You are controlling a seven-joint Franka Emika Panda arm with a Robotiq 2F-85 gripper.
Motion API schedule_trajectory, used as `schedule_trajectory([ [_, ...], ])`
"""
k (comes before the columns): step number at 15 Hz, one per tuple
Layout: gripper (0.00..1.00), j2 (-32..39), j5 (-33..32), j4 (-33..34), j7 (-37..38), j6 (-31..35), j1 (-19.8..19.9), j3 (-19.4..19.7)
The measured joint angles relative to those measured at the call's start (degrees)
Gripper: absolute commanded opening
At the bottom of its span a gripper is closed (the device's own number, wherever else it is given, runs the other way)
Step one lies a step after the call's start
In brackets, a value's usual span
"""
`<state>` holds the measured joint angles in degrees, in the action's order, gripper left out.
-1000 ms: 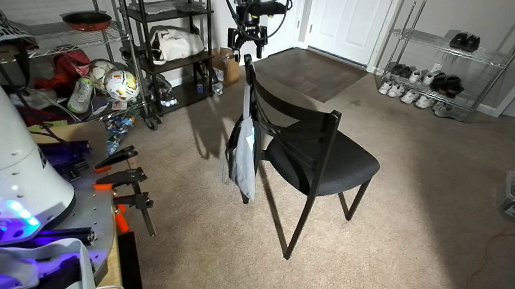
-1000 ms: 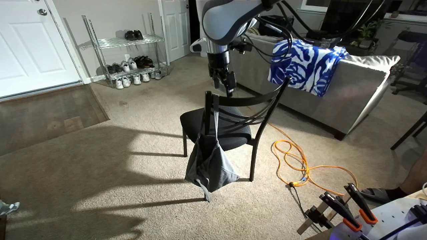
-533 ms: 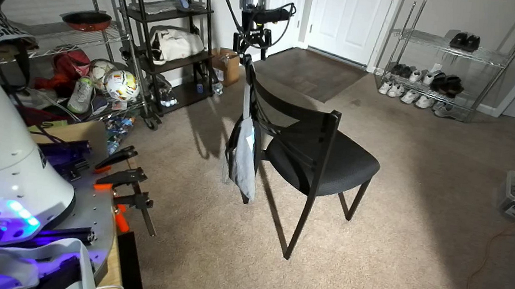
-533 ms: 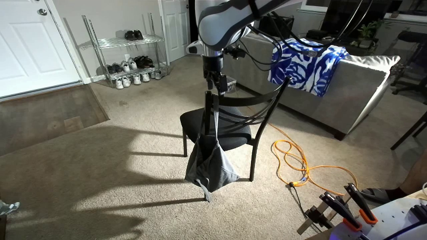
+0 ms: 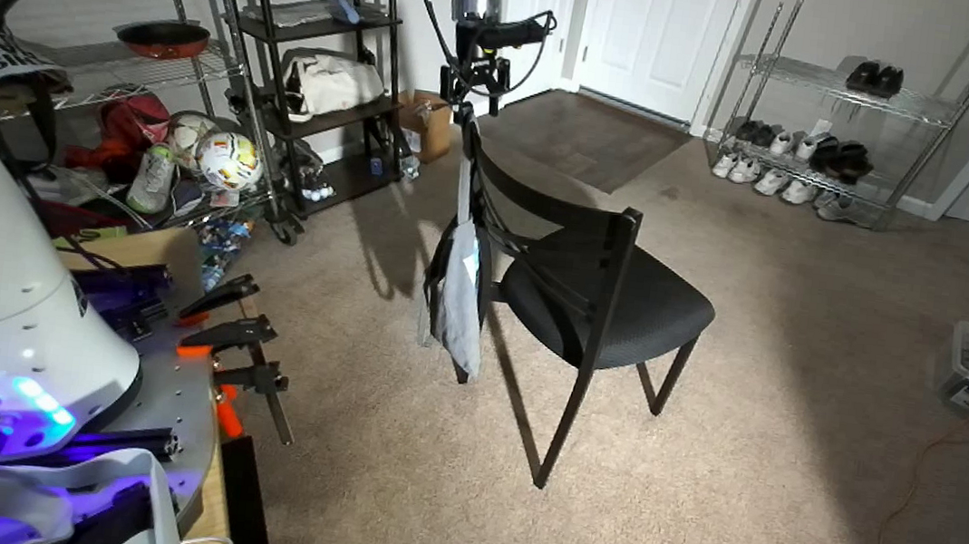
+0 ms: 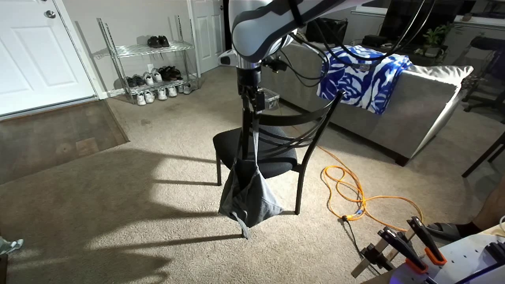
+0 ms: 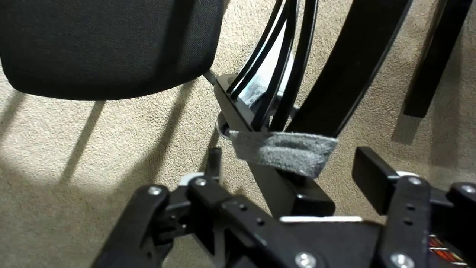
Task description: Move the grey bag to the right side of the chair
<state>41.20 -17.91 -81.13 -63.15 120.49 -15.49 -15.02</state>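
The grey bag hangs by a loop handle from one upper post of the black chair's backrest, with its body below seat height. It also shows in an exterior view. The chair stands upright on the carpet; its seat shows in the wrist view. My gripper is above that post in both exterior views. In the wrist view the gripper is open, with one finger on each side of the bag's strap and the post top, apart from both.
The chair's top rail runs from the post beside the gripper. A black shelf stands behind. A grey sofa and an orange cable lie beyond the chair. Clamps stick out from the robot's table.
My gripper has moved over to the post with the strap and come down a little, slowing in the last half second. The bag and chair have not moved.
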Motion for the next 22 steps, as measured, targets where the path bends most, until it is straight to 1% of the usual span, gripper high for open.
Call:
schedule_trajectory([
  [4,0.32,0.0,0.0,0.0,0.0,0.5,0.0,-0.1],
  [9,0.04,-0.3,0.8,-0.5,0.0,0.7,0.2,-0.3],
  [10,0.07,-0.6,1.1,-0.9,0.0,0.9,0.3,-0.4],
  [12,0.07,-1.4,1.7,-2.4,0.1,2.9,0.7,-0.4],
  [16,0.06,-4.7,1.9,-9.0,0.8,10.6,1.8,-0.4],
  [17,0.51,-5.6,1.9,-10.9,1.1,12.8,2.0,-0.4],
  [18,0.52,-6.4,1.9,-12.5,1.1,14.8,2.2,-0.4],
  [20,0.64,-7.3,1.9,-14.6,1.1,18.0,2.6,-0.3],
  [22,0.77,-7.7,1.9,-15.2,1.1,19.7,2.7,-0.2],
])
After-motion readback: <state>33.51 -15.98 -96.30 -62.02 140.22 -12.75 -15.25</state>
